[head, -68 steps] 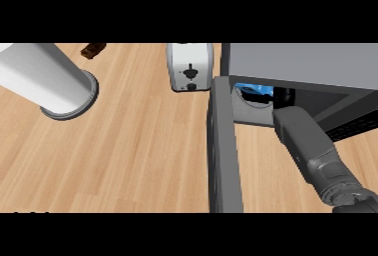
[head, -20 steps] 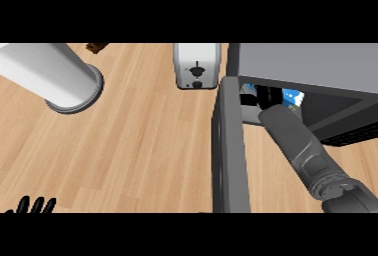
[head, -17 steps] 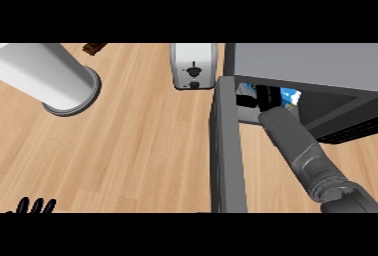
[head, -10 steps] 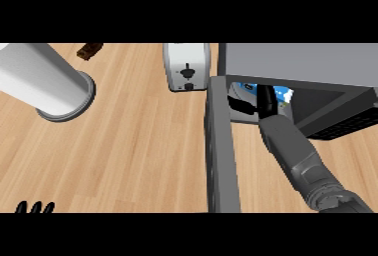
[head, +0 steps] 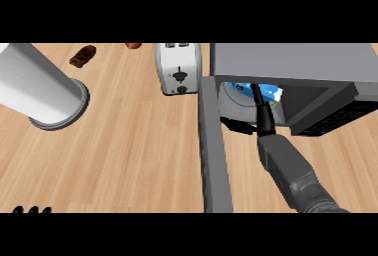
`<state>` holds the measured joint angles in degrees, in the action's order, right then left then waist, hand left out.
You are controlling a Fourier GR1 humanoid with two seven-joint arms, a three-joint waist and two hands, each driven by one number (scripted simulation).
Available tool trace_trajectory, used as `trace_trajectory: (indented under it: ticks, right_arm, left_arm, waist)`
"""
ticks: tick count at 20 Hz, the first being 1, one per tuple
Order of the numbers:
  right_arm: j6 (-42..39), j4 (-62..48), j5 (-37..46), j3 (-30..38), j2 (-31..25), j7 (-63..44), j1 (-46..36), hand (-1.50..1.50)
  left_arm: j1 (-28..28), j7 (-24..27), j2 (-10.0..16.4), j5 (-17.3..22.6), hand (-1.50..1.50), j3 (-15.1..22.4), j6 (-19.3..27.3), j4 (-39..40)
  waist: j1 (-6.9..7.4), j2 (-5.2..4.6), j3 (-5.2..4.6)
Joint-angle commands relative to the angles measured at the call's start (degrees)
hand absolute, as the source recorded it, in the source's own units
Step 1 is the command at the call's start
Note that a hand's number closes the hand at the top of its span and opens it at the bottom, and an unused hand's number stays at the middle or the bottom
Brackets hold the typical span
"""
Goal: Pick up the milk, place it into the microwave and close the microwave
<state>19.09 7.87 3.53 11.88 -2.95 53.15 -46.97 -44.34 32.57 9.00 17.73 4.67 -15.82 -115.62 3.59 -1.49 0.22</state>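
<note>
Blue-and-white milk (head: 275, 94) lies inside the microwave (head: 295, 60), directly beside the right robot hand (head: 260, 112); whether that hand grips it cannot be told.

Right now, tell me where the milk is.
Head view, upper right: the milk sits inside the open microwave, just right of the toaster, with the right hand in front of it.

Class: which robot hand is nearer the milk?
Right. The right hand reaches into the microwave, at the milk; the left hand shows at the lower left edge, far off.
</note>
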Motion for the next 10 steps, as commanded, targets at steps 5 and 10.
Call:
trace_trajectory:
  ticks: [5,10]
  right_arm:
    - [-7.9,1.7,-1.2,0.7,1.3,7.9,7.4,-1.5]
    - [-17.0,3.4,-0.7,-0.8,-0.9,9.0,10.9,-1.5]
  left_arm:
    - [-1.8,-0.5,-1.0,-2.2,-1.5,1.3,0.1,0.4]
    - [-0.5,-5.9,-0.7,-3.7,-1.5,3.3,1.6,-3.1]
  waist:
    - [-2.11,1.1,-0.13]
    - [-2.94,1.31,-0.15]
